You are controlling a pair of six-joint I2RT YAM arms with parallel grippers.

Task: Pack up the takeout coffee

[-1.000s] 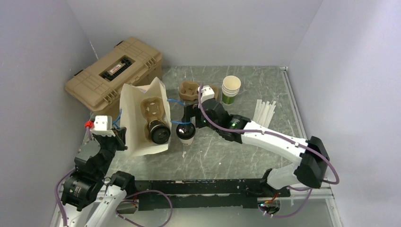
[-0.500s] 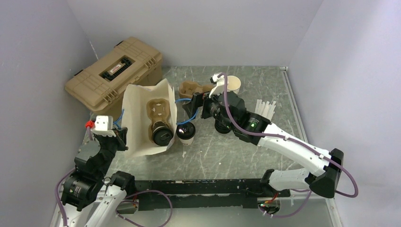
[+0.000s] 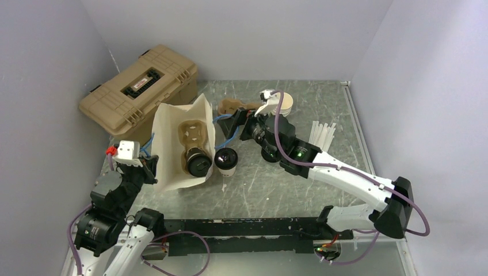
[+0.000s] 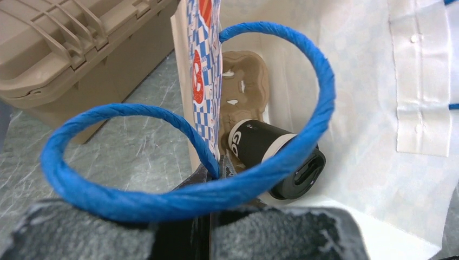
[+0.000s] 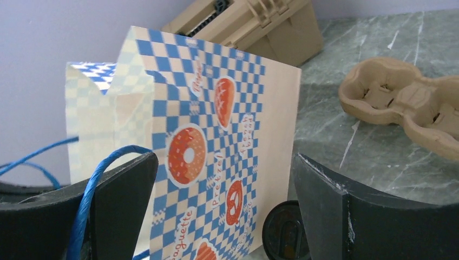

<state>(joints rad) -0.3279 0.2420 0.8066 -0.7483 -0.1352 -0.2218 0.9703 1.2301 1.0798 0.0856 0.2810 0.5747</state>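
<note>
Takeout coffee (image 3: 225,161): stands upright on the table (image 3: 276,184), just beside the right outer wall of the paper bag (image 3: 172,129) and outside it. The right wrist view shows only an arc of its black lid (image 5: 284,233), cut off by the frame's lower edge.
Right gripper (image 3: 233,123): jaws spread wide and holding nothing, level with the bag's right wall and above the coffee without touching it. In its own view the printed bag fills the gap between the fingers (image 5: 222,216).
Left gripper (image 3: 148,167): jaws pressed together on the bag's near-left wall. In the wrist view (image 4: 208,222) the pinch point is dark and blurred.
Blue handle (image 4: 178,200): loops across the left fingers. A second strand (image 5: 89,200) crosses the right gripper's left finger; whether it touches, I cannot tell.
Inside the bag: a cardboard carrier (image 4: 243,81) with a dark cup (image 4: 273,157) leaning in it, its lid toward the bag's mouth. The cup's base is hidden.
Spare carrier (image 5: 400,100): on the table behind the right gripper, partly covered by it from above.
Cup stack (image 3: 283,102): mostly hidden by the right wrist.
Straws (image 3: 321,135): lie behind the arm.
Tan case (image 3: 141,83): closed, far left, behind the bag.
</note>
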